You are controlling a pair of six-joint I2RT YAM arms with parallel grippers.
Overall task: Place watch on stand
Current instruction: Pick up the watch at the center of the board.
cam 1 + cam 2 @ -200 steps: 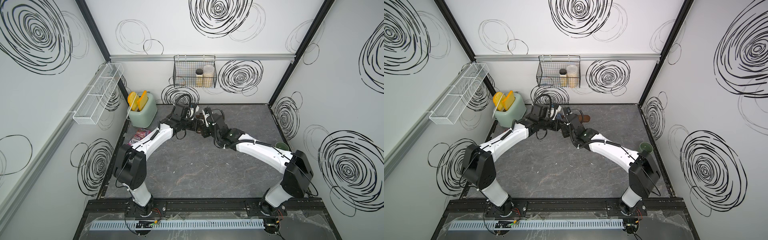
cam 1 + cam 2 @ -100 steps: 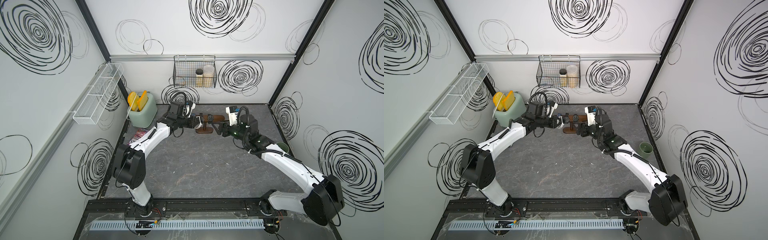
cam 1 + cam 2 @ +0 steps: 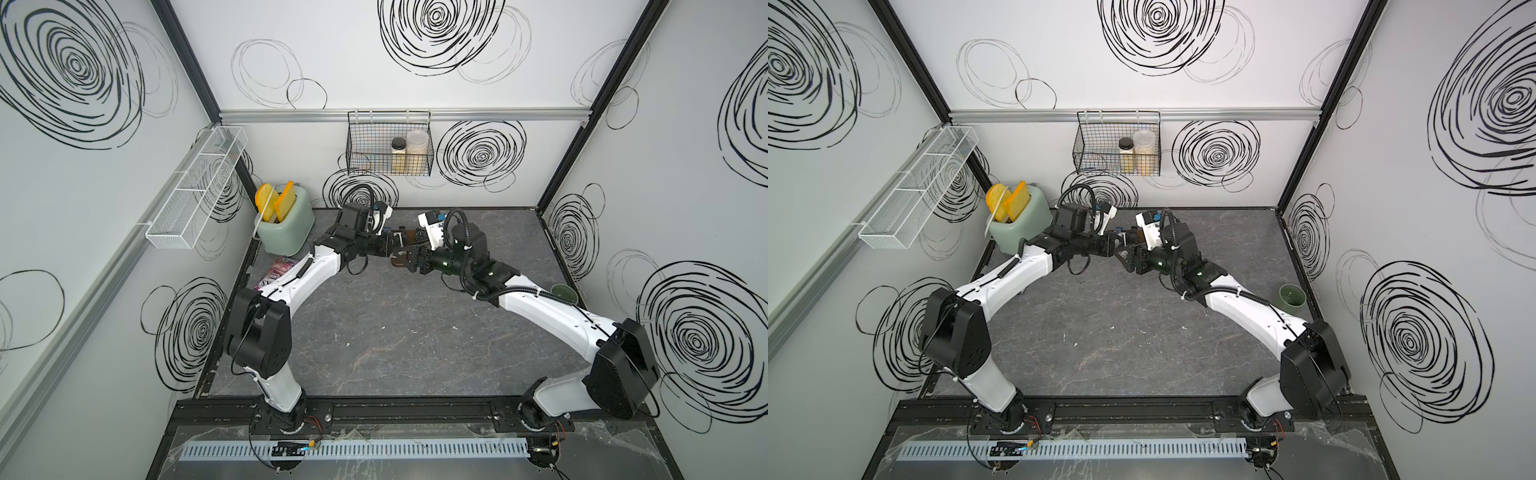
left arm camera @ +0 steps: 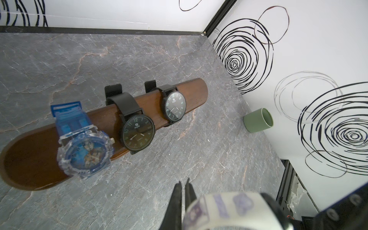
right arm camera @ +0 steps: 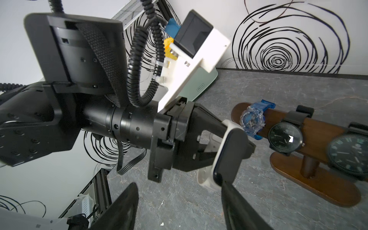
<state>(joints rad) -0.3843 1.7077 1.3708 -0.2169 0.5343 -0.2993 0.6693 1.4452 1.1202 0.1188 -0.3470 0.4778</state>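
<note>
The left pincer (image 5: 223, 139) is shut tight on a white watch (image 5: 229, 157). The watch has a dark screen and a white strap. The pincer holds it up off the counter (image 5: 189, 211). Its fingers reach in behind the watch, so the exact spot of the grip is hidden. In the left wrist view the two fingers (image 4: 176, 199) are pressed close together. The strap (image 4: 229, 207) curls right beside them (it has purple marks on it).

The right pincer (image 5: 177, 187) is wide open and has nothing in it. It points at the left pincer, and in both top views the two meet near the back of the counter (image 3: 395, 332). One of its fingers (image 5: 235, 209) sits just under the low end of the white watch. I cannot tell if it touches.

The stand (image 5: 318, 187) is dark brown wood and stands upright on the counter, just behind the pincers in a top view (image 3: 412, 237). Three watches are wrapped around its bar. A blue watch (image 4: 85, 157) is near one round end. A black watch (image 4: 138, 132) is in the middle, and a second black one (image 4: 175, 106) is toward the far end.

The white watch is not on the bar. It hangs in the air near the end with the blue watch (image 5: 252, 119).

A green cup (image 4: 257, 120) sits by the side wall, well apart from the stand. A green toaster (image 3: 286, 224) stands in the back corner by the left arm.
</note>
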